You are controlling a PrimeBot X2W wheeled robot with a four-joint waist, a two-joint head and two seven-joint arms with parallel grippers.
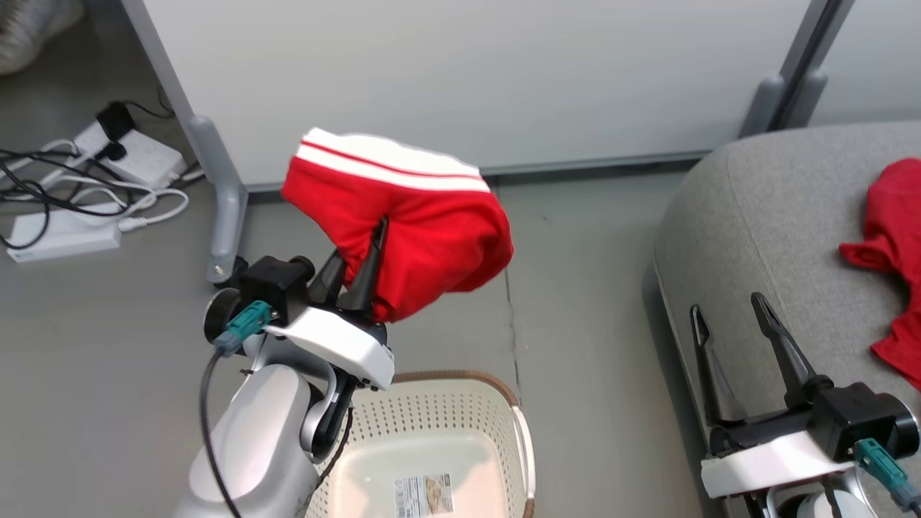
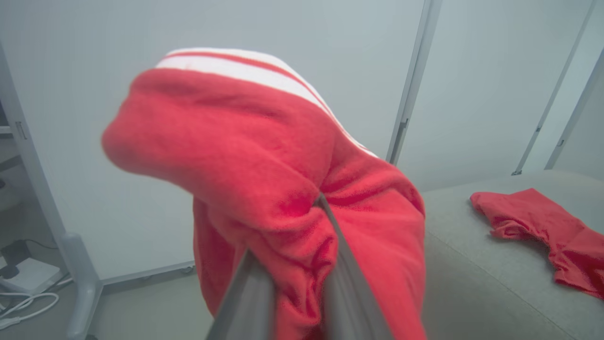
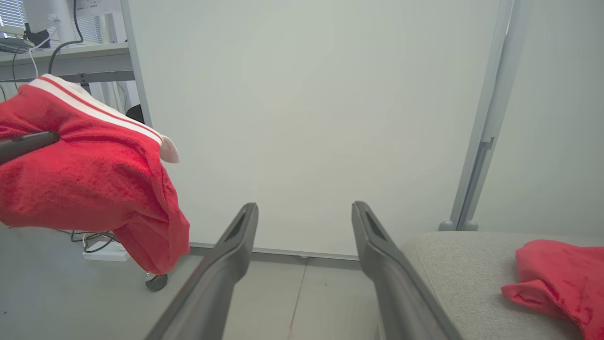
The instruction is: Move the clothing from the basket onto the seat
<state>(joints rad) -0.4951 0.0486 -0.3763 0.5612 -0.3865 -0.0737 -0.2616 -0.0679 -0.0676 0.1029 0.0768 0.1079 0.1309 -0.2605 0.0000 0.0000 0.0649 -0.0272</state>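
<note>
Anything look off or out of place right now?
Nothing stands out. The left gripper grips one red garment clear of the upright basket, a second garment lies crumpled on the seat, and the right gripper is open, empty.

Bare floor (image 1: 590, 302) lies open between my left pincer (image 1: 360, 244), clamped on the red garment (image 1: 432, 223), and the seat (image 1: 777, 237). The seat's left edge and middle are free; a second garment (image 1: 896, 244) lies toward its right. My right pincer (image 1: 727, 303), jaws wide, hangs over that left edge. The white partition (image 1: 504, 72) blocks the far side.
</note>
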